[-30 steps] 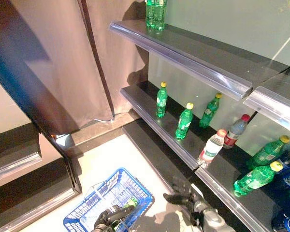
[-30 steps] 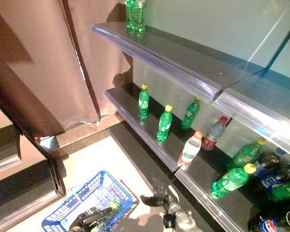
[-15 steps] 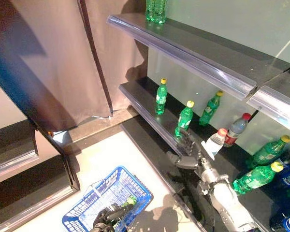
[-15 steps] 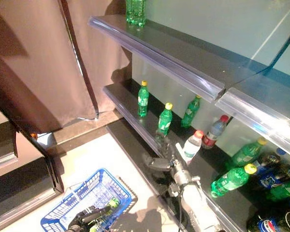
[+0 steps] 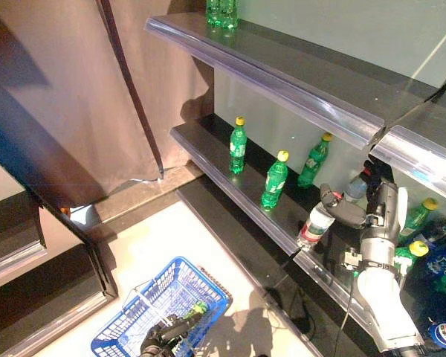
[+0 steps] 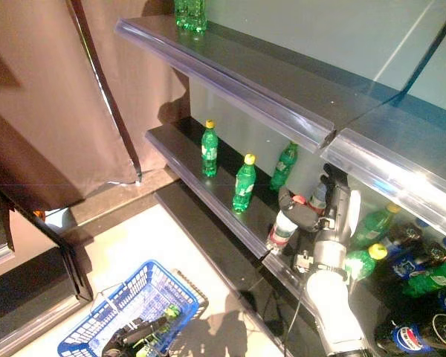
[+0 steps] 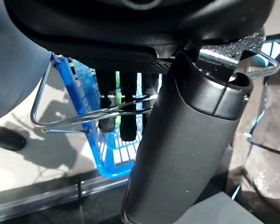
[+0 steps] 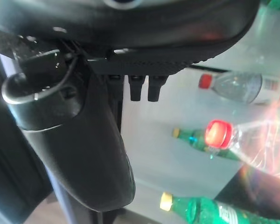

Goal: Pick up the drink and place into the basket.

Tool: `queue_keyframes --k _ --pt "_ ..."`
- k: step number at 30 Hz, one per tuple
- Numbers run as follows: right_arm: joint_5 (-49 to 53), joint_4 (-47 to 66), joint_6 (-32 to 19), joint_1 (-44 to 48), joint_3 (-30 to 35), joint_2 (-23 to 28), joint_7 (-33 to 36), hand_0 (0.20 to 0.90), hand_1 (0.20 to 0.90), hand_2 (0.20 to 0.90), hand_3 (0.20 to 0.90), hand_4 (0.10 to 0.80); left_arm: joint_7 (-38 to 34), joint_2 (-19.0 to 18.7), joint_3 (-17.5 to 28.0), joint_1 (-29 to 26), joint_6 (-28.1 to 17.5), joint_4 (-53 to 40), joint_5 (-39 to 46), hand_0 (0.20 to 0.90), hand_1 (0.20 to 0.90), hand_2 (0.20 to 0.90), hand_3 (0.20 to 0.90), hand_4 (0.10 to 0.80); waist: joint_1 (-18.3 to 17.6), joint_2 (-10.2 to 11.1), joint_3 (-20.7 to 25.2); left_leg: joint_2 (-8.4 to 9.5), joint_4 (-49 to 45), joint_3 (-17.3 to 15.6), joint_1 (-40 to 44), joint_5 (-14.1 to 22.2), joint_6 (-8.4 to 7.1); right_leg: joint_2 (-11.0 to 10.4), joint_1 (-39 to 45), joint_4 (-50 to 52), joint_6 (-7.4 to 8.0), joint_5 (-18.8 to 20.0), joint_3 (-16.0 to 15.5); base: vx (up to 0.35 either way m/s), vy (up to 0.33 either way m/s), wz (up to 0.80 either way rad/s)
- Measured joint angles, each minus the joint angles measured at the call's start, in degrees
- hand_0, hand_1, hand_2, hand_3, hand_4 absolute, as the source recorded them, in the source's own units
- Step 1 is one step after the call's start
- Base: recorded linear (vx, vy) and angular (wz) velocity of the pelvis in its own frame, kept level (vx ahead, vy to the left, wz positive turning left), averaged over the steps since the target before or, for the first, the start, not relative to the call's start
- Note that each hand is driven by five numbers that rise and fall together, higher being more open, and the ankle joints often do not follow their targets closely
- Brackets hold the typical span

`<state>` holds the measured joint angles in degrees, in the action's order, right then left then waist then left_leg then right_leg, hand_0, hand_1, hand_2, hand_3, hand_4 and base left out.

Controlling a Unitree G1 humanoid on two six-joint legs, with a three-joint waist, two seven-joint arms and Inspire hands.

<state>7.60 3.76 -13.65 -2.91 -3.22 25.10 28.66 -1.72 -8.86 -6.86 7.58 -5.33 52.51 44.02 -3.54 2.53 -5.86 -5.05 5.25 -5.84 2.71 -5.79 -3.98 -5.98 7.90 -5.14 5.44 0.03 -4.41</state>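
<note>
Now, in the left eye view, the right hand (image 5: 373, 202) is seen raised to the middle shelf (image 5: 208, 152), level with the clear red-capped bottle (image 5: 316, 222) at the shelf's front edge; its thumb is stretched toward the bottle's neck and its fingers are straight, so nothing is gripped yet. A second earlier this hand was low, near the floor, and half a second ago only just short of the shelf, so the reach is judged nearly complete and the grasp is the step in hand. In the right eye view the same bottle is seen upright, just beside the thumb, with green bottles on either side; the blue basket (image 6: 126, 309) is well apart, down at the floor, and has stayed there. In the left wrist view the left hand (image 7: 126, 109) is seen curled round the basket's wire handle (image 7: 74, 116), as before. In the right wrist view the fingers are shown uncurled, and the red cap lies beyond them, untouched.
</note>
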Motion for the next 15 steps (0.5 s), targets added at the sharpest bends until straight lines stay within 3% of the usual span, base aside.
queue_keyframes --k 15 --pt "1.4 -5.0 3.1 -0.7 -2.3 -0.4 -0.2 0.900 0.900 0.900 0.900 0.800 0.1 0.4 0.8 0.7 0.0 0.0 -1.9 0.300 0.300 0.300 0.200 0.100 0.1 -0.1 -0.1 0.00 0.0 0.0 0.0 0.0 0.02 0.0 0.0 0.0 0.01 0.0 0.0 0.053 -0.012 0.00"
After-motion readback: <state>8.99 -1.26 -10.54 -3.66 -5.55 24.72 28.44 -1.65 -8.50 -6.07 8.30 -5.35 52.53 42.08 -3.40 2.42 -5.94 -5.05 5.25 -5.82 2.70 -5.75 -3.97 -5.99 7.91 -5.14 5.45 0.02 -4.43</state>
